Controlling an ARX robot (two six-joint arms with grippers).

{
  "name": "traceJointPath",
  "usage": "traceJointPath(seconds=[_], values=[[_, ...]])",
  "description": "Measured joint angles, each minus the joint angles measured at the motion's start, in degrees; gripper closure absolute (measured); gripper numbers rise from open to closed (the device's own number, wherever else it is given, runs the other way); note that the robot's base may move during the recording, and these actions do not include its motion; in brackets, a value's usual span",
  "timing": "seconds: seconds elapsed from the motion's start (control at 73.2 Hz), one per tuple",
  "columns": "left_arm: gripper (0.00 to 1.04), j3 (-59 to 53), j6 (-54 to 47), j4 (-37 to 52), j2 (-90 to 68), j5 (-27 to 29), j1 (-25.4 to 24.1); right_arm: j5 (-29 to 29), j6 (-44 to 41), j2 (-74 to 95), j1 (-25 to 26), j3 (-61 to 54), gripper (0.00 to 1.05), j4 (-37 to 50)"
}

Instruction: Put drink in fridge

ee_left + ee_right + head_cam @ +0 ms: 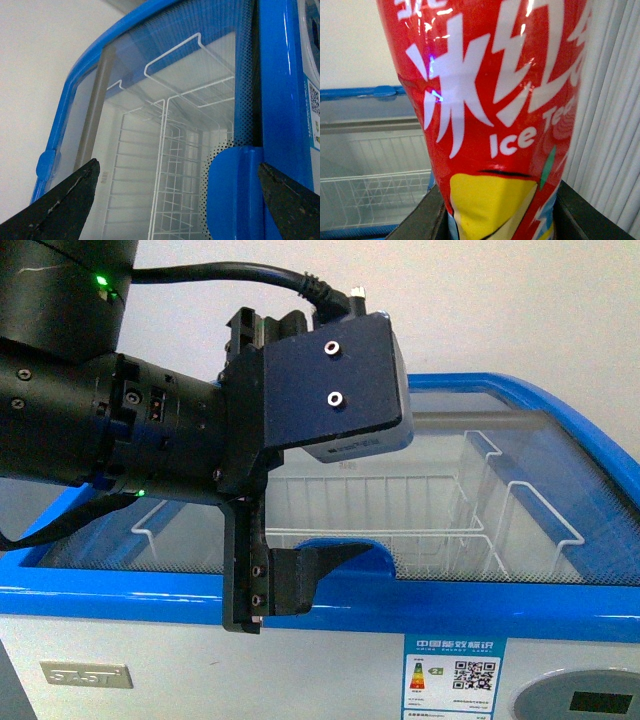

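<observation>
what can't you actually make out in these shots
Right wrist view: the drink fills the frame, cap and base cut off; the right gripper shows only at the bottom edge.
Front view: the left arm hides the left part of the fridge; drink and right gripper are out of frame.
Left wrist view: the left gripper has its fingers cut off below.

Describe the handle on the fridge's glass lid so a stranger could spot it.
Find the white chest fridge with the blue top rim. On the near edge of its curved glass lid, just ahead of the open left end effector, sits the rounded blue handle. Unlike the blue knob on the far rim, it overlaps the dotted glass border.
</observation>
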State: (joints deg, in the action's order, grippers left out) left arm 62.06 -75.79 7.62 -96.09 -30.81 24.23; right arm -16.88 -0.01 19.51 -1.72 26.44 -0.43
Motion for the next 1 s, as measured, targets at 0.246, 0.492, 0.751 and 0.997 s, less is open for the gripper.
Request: traceJointPath(seconds=[0.246, 0.492, 0.751, 0.997], values=[[0.08, 5.2, -2.4, -9.3, -2.5, 2.4, 0.3, 0.0, 0.0, 0.0, 0.0, 0.0, 0.65, 0.0], [0.08, 7.9, -3.6, -10.3, -5.4, 4.0, -0.2, 0.0, 0.0, 0.0, 0.0, 0.0, 0.65, 0.0], [0.08, 12.4, -2.8, -9.0, -10.3, 2.0, -0.3, 0.0, 0.0, 0.0, 0.0, 0.0, 0.65, 0.0], [0.08, 21.2, -4.7, -4.5, -16.5, 5.3, -0.1, 0.0, 0.0, 0.0, 0.0, 0.0, 0.65, 0.0]])
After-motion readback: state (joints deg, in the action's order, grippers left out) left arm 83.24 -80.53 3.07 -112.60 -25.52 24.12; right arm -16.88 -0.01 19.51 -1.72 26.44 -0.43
